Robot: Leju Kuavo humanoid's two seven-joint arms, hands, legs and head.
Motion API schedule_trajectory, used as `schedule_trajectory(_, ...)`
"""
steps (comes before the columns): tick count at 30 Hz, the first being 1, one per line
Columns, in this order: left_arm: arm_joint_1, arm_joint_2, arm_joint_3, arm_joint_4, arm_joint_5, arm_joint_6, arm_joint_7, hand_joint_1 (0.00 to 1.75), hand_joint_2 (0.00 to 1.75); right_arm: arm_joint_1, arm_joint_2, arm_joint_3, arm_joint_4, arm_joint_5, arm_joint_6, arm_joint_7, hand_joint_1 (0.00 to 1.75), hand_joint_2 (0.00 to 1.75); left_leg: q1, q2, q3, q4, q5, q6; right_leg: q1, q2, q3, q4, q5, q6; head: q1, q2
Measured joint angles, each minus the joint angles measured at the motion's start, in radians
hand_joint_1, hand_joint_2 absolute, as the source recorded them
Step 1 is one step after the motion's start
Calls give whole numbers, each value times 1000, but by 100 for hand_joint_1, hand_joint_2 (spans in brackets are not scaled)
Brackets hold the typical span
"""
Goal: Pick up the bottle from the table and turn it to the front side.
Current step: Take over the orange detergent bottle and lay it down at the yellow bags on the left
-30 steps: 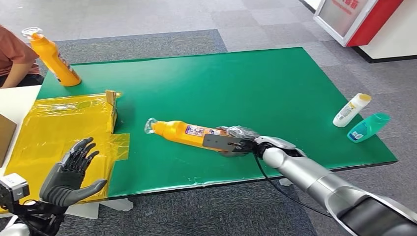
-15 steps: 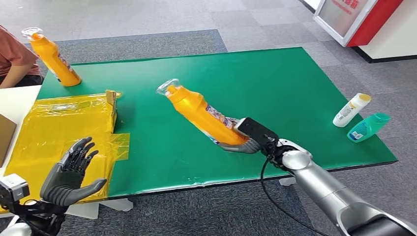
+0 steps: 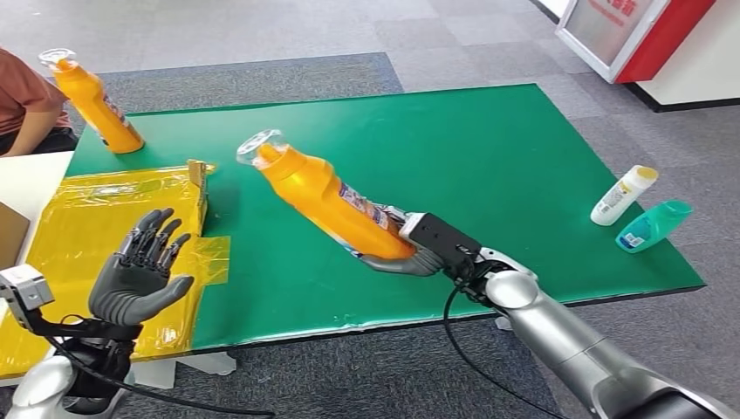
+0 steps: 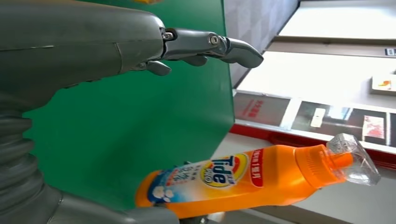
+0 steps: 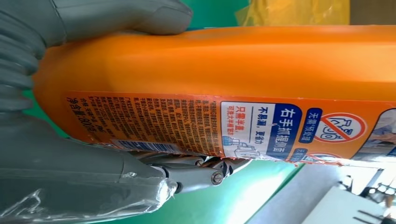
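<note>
My right hand (image 3: pixel 410 253) grips the base of an orange detergent bottle (image 3: pixel 323 198) and holds it tilted above the green table (image 3: pixel 489 148), its clear cap up and to the left. In the right wrist view the bottle's (image 5: pixel 224 84) back label with small print faces the camera, with my thumb (image 5: pixel 116 16) across its side. The left wrist view catches the same bottle (image 4: pixel 243 179) with its Tide front label. My left hand (image 3: pixel 140 275) hovers with fingers spread over the yellow sheet (image 3: pixel 78 227), holding nothing.
A second orange bottle (image 3: pixel 92 100) stands at the table's far left corner beside a person's sleeve (image 3: pixel 26 96). A white bottle (image 3: pixel 624 195) and a teal bottle (image 3: pixel 654 225) stand near the right edge. A cardboard flap (image 3: pixel 199 179) stands up on the yellow sheet.
My right hand has lifted the bottle off the table and swung it from lying flat to steeply tilted, moving it leftward. My left hand has risen a little.
</note>
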Motion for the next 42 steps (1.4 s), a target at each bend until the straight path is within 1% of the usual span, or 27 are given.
schedule_trajectory(9,-66,-15,-81,1,122,-20,59,0,175,-5,11,65,-59,6,-13,-24,175,175,0,0,0,0,0,0,0,0,0,0,0,0,0,0)
schedule_trajectory(16,-112,-17,-146,1,137,7,73,0,175,-12,23,102,-90,9,-17,-33,175,175,0,0,0,0,0,0,0,0,0,0,0,0,0,0)
schedule_trajectory(21,-128,-17,-170,1,135,23,73,0,175,-19,25,126,-115,10,-17,-35,175,175,0,0,0,0,0,0,0,0,0,0,0,0,0,0)
schedule_trajectory(27,-149,-17,-181,1,150,38,78,0,175,-31,26,159,-145,15,-13,-40,175,175,0,0,0,0,0,0,0,0,0,0,0,0,0,0)
schedule_trajectory(36,-183,-15,-204,1,221,5,110,0,175,-61,28,209,-165,12,-16,-43,175,175,0,0,0,0,1,0,0,0,0,0,0,0,0,0)
schedule_trajectory(42,-183,-14,-253,-4,238,-32,125,0,175,-70,28,220,-161,29,-27,-41,175,175,0,0,0,0,1,0,0,0,0,0,0,0,0,0)
